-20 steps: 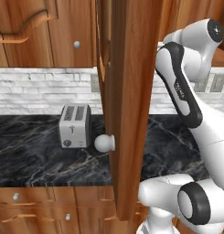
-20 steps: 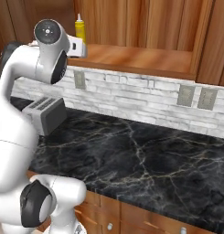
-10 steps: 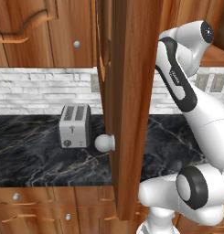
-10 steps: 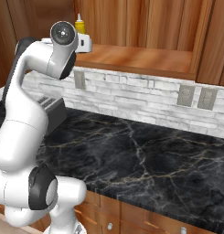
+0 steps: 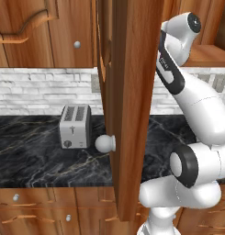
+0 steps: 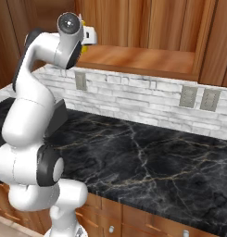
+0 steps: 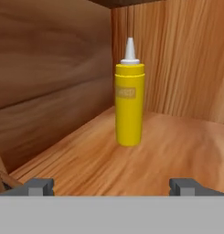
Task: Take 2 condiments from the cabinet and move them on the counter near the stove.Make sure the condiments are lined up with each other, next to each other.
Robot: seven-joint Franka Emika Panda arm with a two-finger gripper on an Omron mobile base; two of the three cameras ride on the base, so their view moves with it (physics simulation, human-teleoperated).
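Standing upright mid-frame on the cabinet (image 7: 77, 155) shelf, yellow bottle (image 7: 129, 105), claw (image 7: 112, 186) wide open, empty.

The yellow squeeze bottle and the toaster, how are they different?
The yellow squeeze bottle is bright yellow with a white pointed nozzle; the toaster is silvery grey and boxy. The bottle stands on the wooden cabinet shelf; the toaster sits lower on the black marble counter. Both stand upright.

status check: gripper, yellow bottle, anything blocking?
Gripper open, empty, inside cabinet. Yellow squeeze bottle upright on shelf, ahead of fingertips, untouched. Nothing between them.
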